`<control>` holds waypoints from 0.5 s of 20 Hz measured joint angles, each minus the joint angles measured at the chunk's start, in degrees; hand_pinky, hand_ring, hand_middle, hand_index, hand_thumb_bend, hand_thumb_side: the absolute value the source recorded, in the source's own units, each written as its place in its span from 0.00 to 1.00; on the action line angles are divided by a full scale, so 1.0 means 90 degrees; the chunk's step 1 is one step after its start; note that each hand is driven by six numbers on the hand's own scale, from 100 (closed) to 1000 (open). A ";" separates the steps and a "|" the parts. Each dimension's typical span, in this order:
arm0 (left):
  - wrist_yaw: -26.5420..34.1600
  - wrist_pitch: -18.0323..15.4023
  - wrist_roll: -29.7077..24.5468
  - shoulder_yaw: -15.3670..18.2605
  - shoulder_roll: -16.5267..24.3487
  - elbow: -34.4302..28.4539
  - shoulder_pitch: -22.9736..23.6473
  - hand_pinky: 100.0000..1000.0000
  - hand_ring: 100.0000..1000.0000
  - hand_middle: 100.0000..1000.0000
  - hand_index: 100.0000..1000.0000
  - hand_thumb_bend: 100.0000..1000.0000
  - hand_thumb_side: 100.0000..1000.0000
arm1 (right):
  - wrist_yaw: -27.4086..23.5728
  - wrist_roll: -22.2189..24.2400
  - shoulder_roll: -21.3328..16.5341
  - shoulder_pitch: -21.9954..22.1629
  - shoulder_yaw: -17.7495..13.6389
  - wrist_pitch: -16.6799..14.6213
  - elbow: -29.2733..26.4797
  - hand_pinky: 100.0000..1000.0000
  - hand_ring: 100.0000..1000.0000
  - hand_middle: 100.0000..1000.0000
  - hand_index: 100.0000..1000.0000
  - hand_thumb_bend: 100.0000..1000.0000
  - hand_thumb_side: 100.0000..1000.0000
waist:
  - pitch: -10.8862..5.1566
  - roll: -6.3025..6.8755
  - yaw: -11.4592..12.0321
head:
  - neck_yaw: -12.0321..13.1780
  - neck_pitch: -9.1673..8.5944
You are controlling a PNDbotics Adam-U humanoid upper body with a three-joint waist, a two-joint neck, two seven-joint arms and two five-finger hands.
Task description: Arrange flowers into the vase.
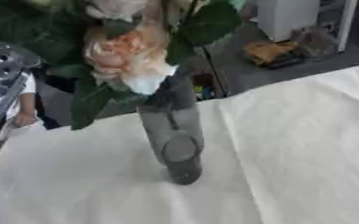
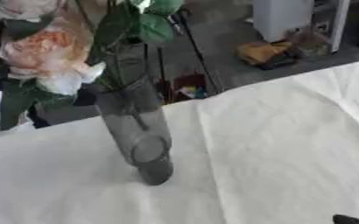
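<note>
1. Big white tablecloth (image 1: 290, 166) fills most of the frame, from the lower left up to the right edge, a bit wrinkled, with a crease running down the middle.
2. The flowers (image 1: 125, 54) sit in the upper left: peach and cream blooms with dark green leaves (image 1: 205, 24) spreading toward the top centre. Their stems go down into the vase.
3. The vase (image 1: 175, 140) is grey see-through glass, standing on the cloth left of centre, base at mid-frame.
4. A silver and black robot arm part (image 1: 2, 74) shows at the left edge; can't tell what the fingers are doing.
5. Tiny black tip (image 2: 350, 219) in the lower right corner of the right eye view, can't tell what it is.
</note>
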 measured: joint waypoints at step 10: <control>0.0518 -0.0034 0.0082 0.0221 0.0309 -0.0092 0.0491 1.00 1.00 1.00 1.00 0.61 0.96 | 0.0000 -0.0002 0.0000 0.0009 -0.0067 -0.0004 -0.0016 0.85 0.99 0.46 0.91 0.00 0.85 | 0.0000 -0.0008 0.0043 | -0.0022 0.0110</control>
